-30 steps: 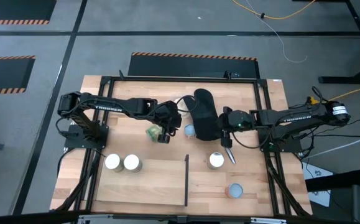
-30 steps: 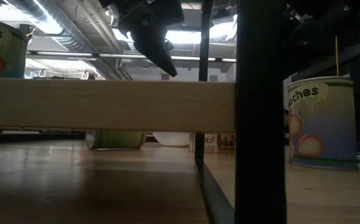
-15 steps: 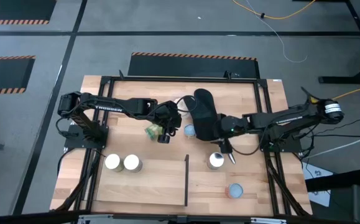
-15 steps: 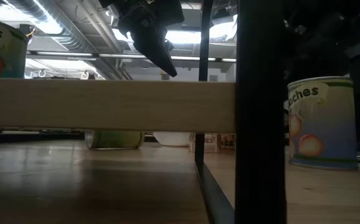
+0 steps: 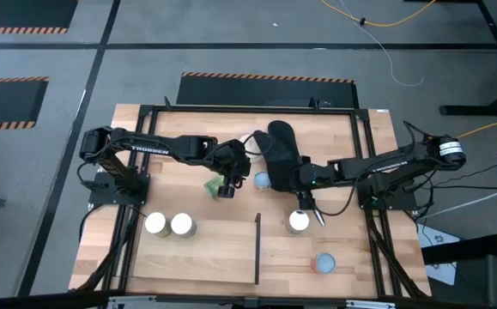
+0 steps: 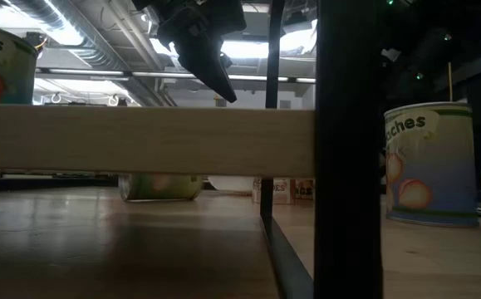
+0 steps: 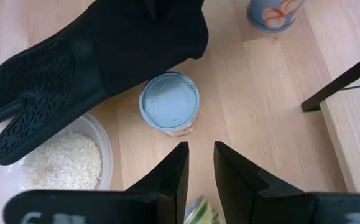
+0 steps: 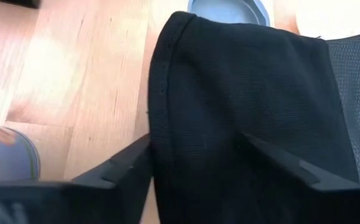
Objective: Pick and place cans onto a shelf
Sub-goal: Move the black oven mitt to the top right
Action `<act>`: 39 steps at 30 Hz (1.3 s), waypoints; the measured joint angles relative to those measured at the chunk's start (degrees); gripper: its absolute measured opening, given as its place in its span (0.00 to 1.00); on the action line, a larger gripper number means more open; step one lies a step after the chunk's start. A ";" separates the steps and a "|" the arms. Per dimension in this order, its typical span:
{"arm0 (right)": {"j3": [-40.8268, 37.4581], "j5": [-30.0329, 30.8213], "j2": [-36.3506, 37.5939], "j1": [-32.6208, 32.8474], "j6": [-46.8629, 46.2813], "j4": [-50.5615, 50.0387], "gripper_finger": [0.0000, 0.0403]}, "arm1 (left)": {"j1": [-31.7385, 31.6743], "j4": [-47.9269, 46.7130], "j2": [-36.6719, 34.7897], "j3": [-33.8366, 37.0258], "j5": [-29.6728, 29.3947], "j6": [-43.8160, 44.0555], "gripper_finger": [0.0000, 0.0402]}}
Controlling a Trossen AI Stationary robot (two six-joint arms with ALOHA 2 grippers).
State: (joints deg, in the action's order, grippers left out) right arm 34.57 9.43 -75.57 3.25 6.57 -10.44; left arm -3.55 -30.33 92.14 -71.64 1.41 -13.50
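Right pincer (image 5: 304, 203) moved down, agape over mitt's (image 5: 283, 154) edge, left pincer (image 5: 223, 182) almost shut by green item (image 5: 211, 184)

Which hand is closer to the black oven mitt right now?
The right. The right hand is at the oven mitt, its open fingers straddling the cuff in its wrist view. The left hand sits apart from it, across bare wood.

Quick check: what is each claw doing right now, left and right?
Left claw: almost shut, by the green item.
Right claw: open, fingers either side of the black oven mitt's cuff, not yet closed.
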 joint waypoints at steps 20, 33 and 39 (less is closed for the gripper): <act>3.39 -1.50 1.70 -0.02 -0.19 -1.19 0.06 | 1.27 0.04 0.00 0.00 0.00 0.46 0.17; 16.20 8.04 1.70 -0.02 2.96 -14.42 0.07 | 3.30 0.06 0.00 0.00 0.00 0.45 0.17; 23.90 11.73 1.73 -0.04 2.97 -23.54 0.09 | 3.28 0.07 0.00 0.00 -0.04 0.92 0.17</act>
State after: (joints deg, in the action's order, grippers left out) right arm 58.47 21.16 -73.84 3.20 9.54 -33.98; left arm -0.27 -30.26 92.14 -71.64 1.37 -12.58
